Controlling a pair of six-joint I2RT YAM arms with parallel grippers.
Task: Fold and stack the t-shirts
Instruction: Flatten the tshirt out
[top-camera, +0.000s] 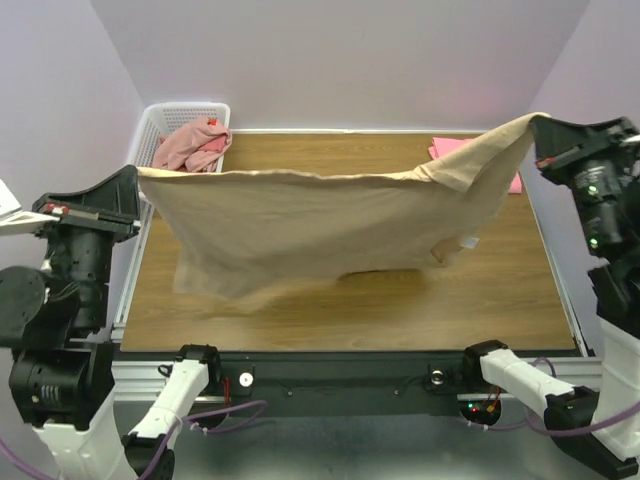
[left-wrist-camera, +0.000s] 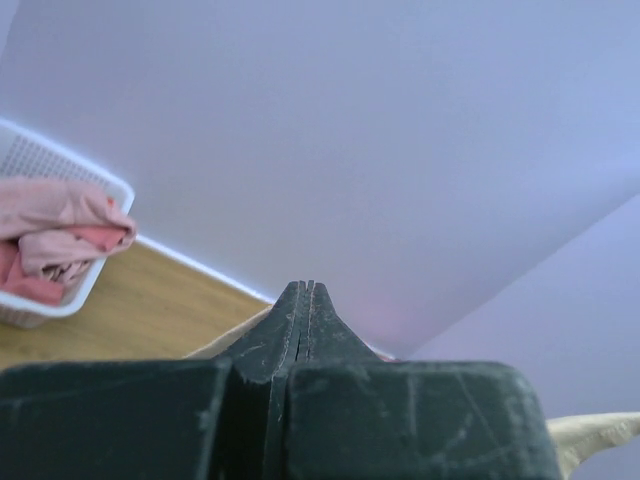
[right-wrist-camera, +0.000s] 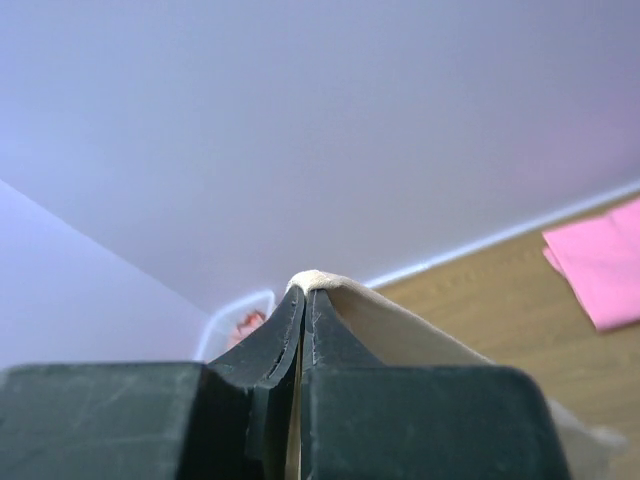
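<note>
One beige shirt: you hold it spread in the air between both arms, its lower hem low over the tabletop. Your left tool: closed, apparently pinching one top corner. Your right tool: closed on the other corner, held higher. One pink shirt: flat at the far right edge, partly behind the cloth. One basket, far left corner: holds dusty-pink and coral-pink shirts. Bare wood shows along the near edge.

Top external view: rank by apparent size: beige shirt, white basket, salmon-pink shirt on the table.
1. beige shirt, by far the largest.
2. white basket.
3. salmon-pink shirt, smallest as seen, but the beige shirt hides most of it, so its full extent is unsure.
</note>
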